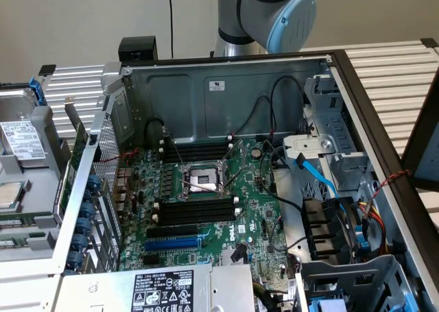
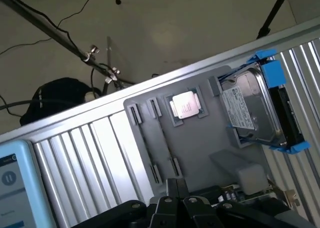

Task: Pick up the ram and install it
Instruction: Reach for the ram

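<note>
From my station, the black gripper [image 2: 175, 190] has its fingers pressed together, and I see nothing clamped between them. It hangs over one edge of a flat grey plastic tray [image 2: 205, 148], just beside the end of that tray's long narrow clip-lined bay [image 2: 150, 143]. I cannot tell whether the ram stands on edge in that bay. Past the bay, toward the tray's middle, a square silver processor chip [image 2: 186, 106] lies in its pocket. At the tray's far end lies a silver hard drive in a blue plastic bracket [image 2: 252, 110]. A pale rectangular block [image 2: 250, 178] sits at the tray's edge near the gripper. The tray rests on a table of ribbed aluminium slats [image 2: 85, 158]. In the exterior view, the arm's silver and pale-blue joint [image 1: 281, 14] stands behind an open grey metal computer case [image 1: 206, 86]. Inside the case, a green motherboard [image 1: 250, 216] carries a metal processor socket [image 1: 201, 180] in its middle. One bank of long black memory slots [image 1: 195, 151] lies on the socket's far side and another bank [image 1: 195, 212] on its near side. A blue expansion slot [image 1: 171, 243] lies toward the board's near edge. Outside the case's perforated wall, at the exterior view's left, a thin green board [image 1: 72, 171] stands on edge. I cannot tell whether that is the ram.
</note>
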